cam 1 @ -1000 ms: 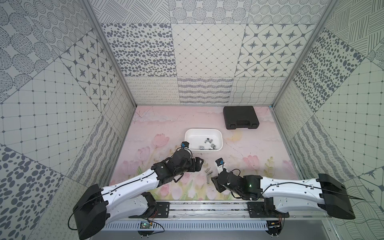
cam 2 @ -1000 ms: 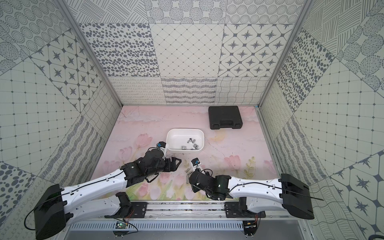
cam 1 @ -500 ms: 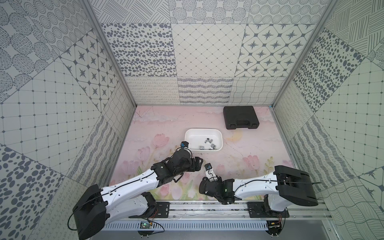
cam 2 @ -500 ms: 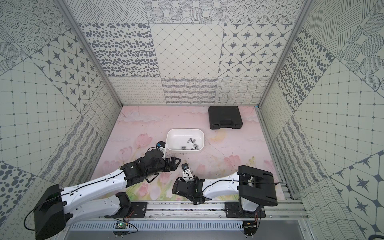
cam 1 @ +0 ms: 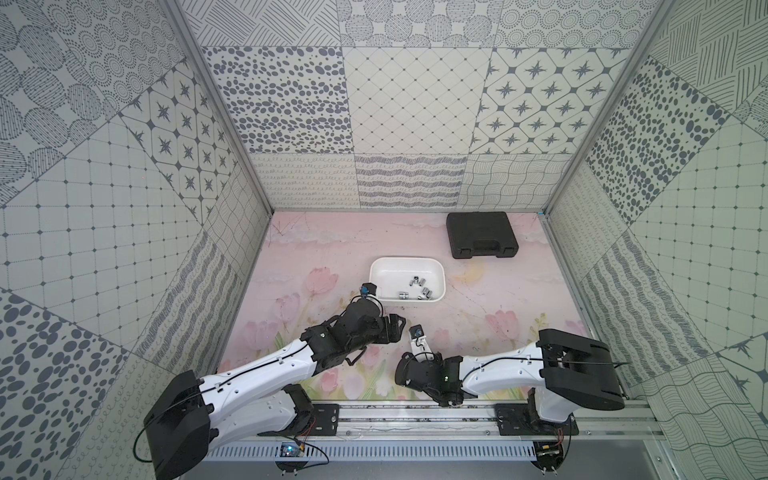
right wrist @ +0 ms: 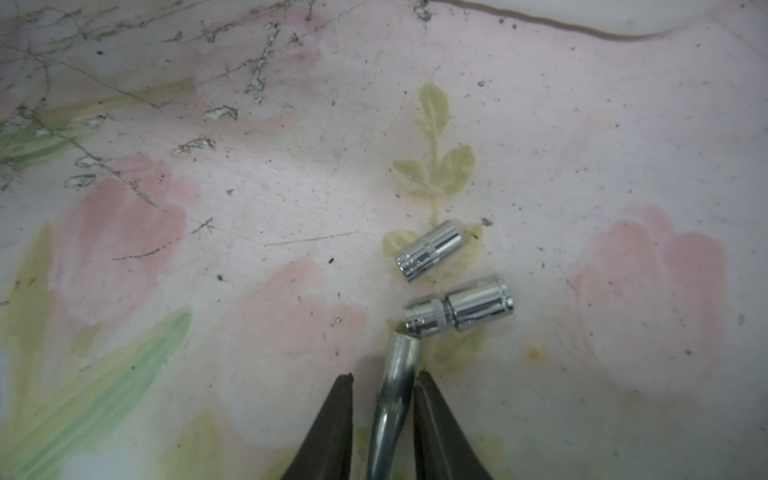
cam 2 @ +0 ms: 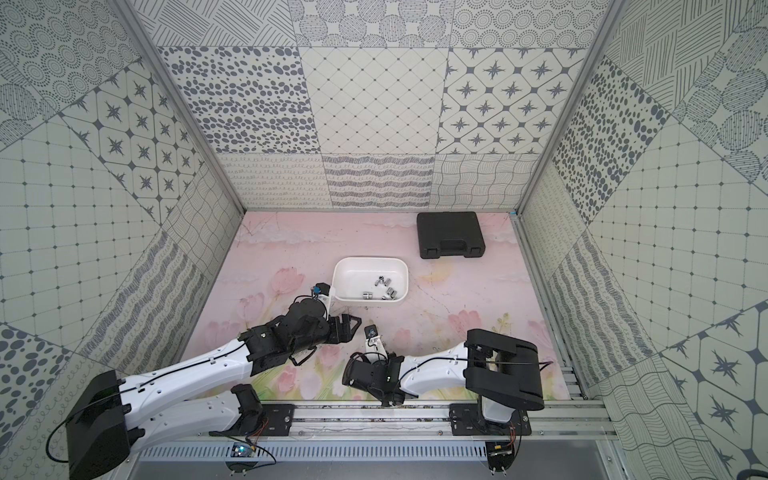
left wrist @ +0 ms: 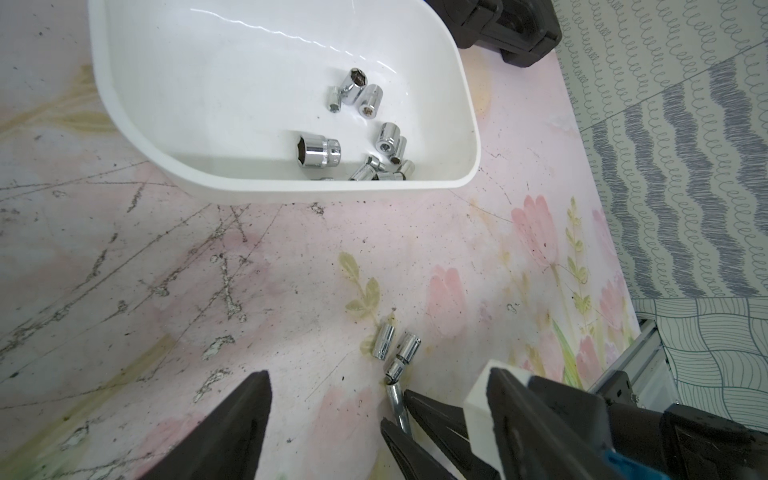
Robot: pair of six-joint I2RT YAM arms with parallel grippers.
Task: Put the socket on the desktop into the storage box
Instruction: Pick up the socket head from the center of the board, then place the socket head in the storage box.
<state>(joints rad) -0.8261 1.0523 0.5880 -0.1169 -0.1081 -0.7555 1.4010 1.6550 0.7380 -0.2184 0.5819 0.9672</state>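
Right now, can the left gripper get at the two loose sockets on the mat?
Probably yes, but tightly. The plain socket and the stepped socket lie uncovered just ahead of the open left gripper. The right gripper, around a chrome bar beside them, crowds that spot.

No legible writing in any view.

Checked black case, white storage box, sockets lying in it, loose sockets on the desktop: any stamped size marks are too small or too blurred to make out. Arm covers show plain white and black. Wall panels carry drawn patterns only, with no letters or numbers.
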